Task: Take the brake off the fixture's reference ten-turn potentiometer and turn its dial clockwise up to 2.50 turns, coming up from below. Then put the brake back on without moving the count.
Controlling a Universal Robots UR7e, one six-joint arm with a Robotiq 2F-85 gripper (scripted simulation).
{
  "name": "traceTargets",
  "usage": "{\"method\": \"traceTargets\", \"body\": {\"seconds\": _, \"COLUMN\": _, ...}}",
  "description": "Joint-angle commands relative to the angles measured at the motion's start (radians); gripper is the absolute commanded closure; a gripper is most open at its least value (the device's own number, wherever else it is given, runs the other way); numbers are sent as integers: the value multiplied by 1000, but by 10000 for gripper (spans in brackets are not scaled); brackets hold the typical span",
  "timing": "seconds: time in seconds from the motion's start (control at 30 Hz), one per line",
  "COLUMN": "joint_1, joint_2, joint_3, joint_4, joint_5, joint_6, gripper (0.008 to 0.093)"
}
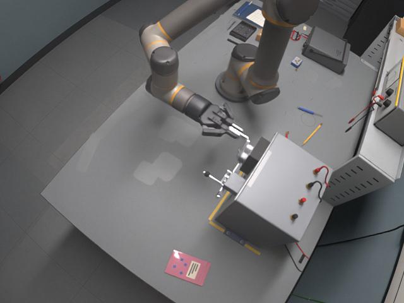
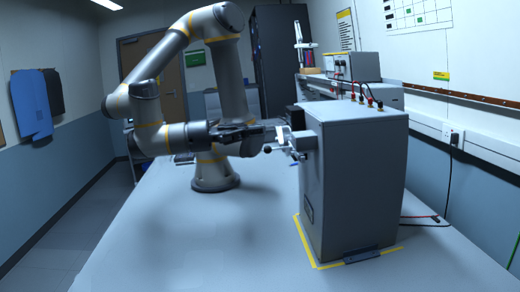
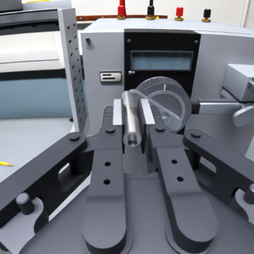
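The dial's crank handle (image 3: pixel 129 118), a short metal pin on a clear arm, is in my grip; my gripper (image 3: pixel 130 112) (image 1: pixel 239 131) is closed on it. The knurled grey dial (image 3: pixel 165 102) (image 1: pixel 245 153) sits behind it on the black panel of the grey fixture box (image 1: pixel 274 192) (image 2: pixel 352 176), under a counter window (image 3: pixel 161 60). The brake lever (image 1: pixel 213 178) (image 2: pixel 277 148), a thin rod with a black ball end, sticks out from a small grey block (image 3: pixel 239 83) to the right of the dial.
The perforated shelf unit (image 1: pixel 365 169) stands behind the fixture with a power supply on it. A pencil (image 1: pixel 311 134) and a blue pen (image 1: pixel 308 111) lie behind the box, and a pink card (image 1: pixel 187 267) lies near the table's front edge. The arm's base (image 1: pixel 241 78) stands further back.
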Motion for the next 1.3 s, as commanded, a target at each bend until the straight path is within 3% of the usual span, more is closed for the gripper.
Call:
{"method": "traceTargets", "body": {"seconds": 0.0, "joint_1": 0, "joint_2": 0, "joint_3": 0, "joint_4": 0, "joint_5": 1, "joint_6": 0, "gripper": 934}}
{"method": "traceTargets", "body": {"seconds": 1.27, "joint_1": 5, "joint_2": 0, "joint_3": -15, "joint_4": 14, "joint_5": 6, "joint_6": 0, "gripper": 934}}
